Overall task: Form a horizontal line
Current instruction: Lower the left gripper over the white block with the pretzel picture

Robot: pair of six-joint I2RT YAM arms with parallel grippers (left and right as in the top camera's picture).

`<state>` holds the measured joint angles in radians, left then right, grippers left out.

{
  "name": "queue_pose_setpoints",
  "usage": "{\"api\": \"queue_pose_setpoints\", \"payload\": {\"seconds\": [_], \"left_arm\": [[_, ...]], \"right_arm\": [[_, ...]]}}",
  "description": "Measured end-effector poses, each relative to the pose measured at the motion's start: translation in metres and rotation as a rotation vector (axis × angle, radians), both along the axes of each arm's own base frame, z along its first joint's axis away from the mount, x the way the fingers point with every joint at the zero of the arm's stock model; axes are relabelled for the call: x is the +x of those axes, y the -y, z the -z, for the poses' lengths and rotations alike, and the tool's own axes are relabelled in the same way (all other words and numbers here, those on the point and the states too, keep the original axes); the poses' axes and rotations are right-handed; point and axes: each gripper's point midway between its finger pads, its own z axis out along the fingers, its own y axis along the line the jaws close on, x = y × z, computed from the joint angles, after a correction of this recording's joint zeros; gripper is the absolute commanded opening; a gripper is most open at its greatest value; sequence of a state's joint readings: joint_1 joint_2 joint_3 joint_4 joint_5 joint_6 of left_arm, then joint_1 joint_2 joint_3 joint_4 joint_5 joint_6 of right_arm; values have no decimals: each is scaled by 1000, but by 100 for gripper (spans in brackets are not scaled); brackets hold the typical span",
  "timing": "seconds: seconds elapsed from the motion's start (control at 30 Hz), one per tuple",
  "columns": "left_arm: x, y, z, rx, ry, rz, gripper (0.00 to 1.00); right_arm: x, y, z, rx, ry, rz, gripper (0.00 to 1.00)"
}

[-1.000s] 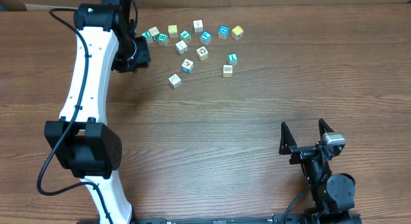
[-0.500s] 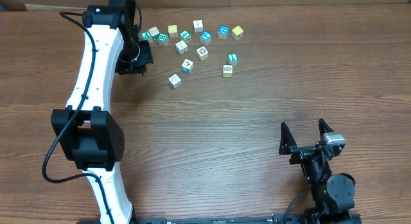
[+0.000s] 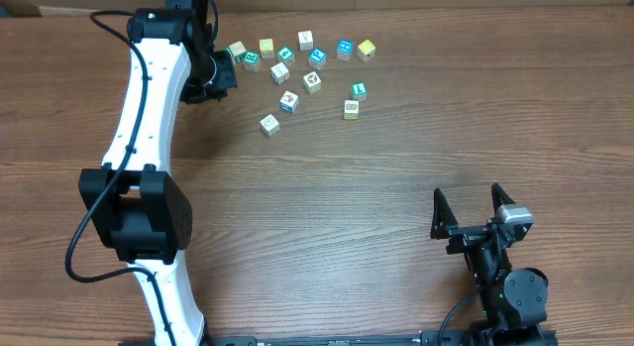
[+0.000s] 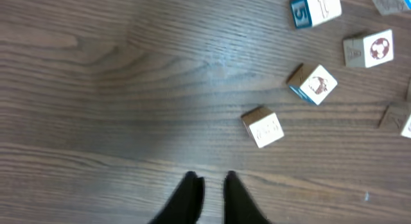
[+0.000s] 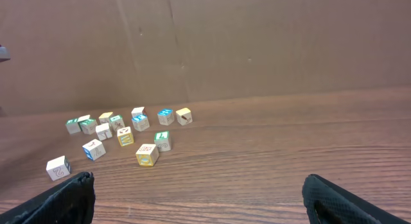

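Brown wood-grain desk (image 3: 327, 207). Fifteen small picture cubes (image 3: 313, 82) lying directly on it in a loose scatter, all to the right of the left pincer (image 3: 223, 74). Closest to that pincer: tan cube (image 3: 238, 51) and green cube (image 3: 250, 58), side by side just beside it. In the left wrist view: pale cube (image 4: 262, 128) ahead and right of the fingertips, near but apart; blue-sided cube (image 4: 311, 83) beyond it. All cubes well apart from the right pincer (image 3: 468, 199), on the far side of the desk.
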<state>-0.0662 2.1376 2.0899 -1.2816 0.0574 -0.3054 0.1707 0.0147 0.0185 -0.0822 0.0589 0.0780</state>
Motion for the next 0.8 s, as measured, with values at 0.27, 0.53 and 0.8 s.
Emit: {"api": "queue_pose_setpoints", "payload": {"seconds": [0.27,0.53,0.8], "left_arm": [[2,-5,1,27,6,-15,54],[3,14,38,7,-72,47,63],[-2,54,77,-2,-145,121,69]], "right_arm": [[0,0,0,0,0,0,100],[0,0,0,0,-1,0,100],[0,0,0,0,0,0,100]]}}
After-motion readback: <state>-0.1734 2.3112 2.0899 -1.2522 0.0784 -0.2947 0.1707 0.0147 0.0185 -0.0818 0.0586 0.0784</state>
